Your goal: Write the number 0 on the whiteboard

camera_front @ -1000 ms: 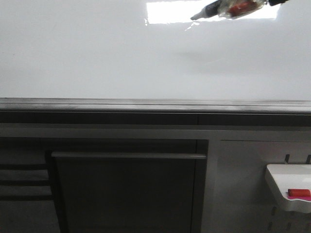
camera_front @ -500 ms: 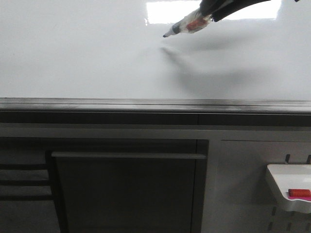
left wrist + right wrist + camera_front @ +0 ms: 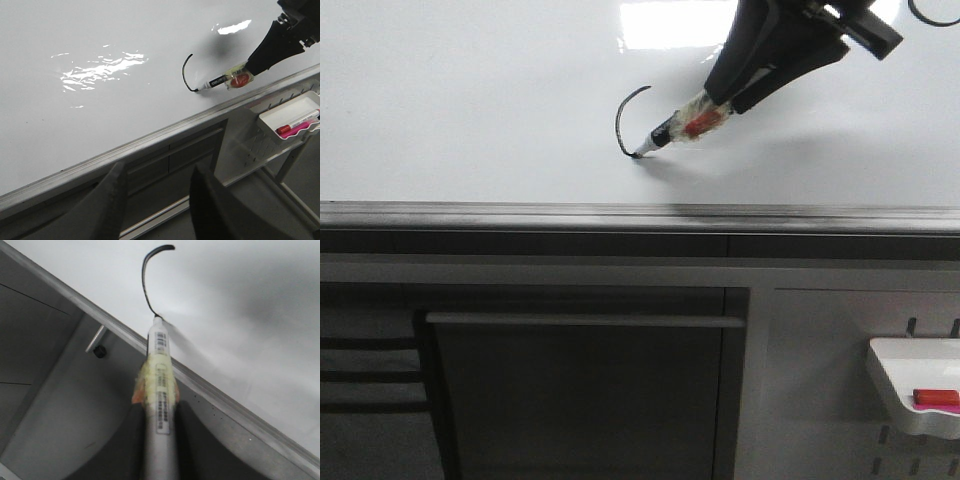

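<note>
The right end effector [image 3: 735, 90] pinches a marker [image 3: 680, 127] slanted low so its tip meets the whiteboard [image 3: 470, 100], where the number 0 [image 3: 625, 122] is only a left-hand curve. The left end effector [image 3: 155, 205] hangs spread, clear of the board.

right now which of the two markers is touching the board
The marker in the right hand, its tip at the end of the black curve on the whiteboard. The red marker lies in the tray.
</note>
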Tool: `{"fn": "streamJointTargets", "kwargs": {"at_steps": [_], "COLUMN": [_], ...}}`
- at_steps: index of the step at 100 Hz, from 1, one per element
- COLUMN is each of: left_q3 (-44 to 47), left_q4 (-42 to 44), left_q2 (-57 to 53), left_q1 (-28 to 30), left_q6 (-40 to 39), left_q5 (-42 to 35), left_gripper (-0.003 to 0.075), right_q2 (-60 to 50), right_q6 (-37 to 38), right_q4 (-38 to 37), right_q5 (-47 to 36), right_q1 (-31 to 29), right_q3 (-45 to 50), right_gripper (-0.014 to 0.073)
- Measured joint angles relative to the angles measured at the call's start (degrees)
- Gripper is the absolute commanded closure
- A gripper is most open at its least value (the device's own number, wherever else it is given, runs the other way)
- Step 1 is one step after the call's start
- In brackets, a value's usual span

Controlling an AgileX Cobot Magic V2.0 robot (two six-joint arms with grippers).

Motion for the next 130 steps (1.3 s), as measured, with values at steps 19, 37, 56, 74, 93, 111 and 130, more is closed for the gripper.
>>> {"fn": "streamJointTargets", "kwargs": {"at_steps": [19,37,56,74,93,111,130], "left_q3": [0.0,0.0,0.0,0.0,0.0,0.0,0.0], "left_q4": [0.0,0.0,0.0,0.0,0.0,0.0,-3.7], "left_q2": [0.0,0.0,0.0,0.0,0.0,0.0,2.3], "left_q1": [0.0,0.0,0.0,0.0,0.0,0.0,-0.2], "left_q6": [0.0,0.0,0.0,0.0,0.0,0.0,5.8], "left_q5": [-0.1,-0.1,-0.1,-0.1,-0.1,0.4,3.3], "left_gripper": [0.0461,0.0461,0.0462,0.0462,0.0462,0.0461,0.0461], "right_q2": [-1.6,-1.6,-1.5,-0.6,-2.4,-12.5,-26.1], "right_q6": [0.4,0.6,0.6,0.6,0.6,0.0,-7.3], "right_q4": [-2.2,-2.2,-1.7,-1.5,-0.8,-0.3,-0.3], "right_q5": [1.0,0.5,-0.1,0.3,1.3,1.7,4.6], "right_q1": [-1.5,-1.8,-1.7,-0.4,-0.1,-0.1,-0.1], "right_q3": [-3.4,-5.8,-6.7,-6.8,-6.8,-2.0,9.9], "right_gripper": [0.0589,0.0589,0.0589,0.0589,0.0589,0.0589,0.0589]}}
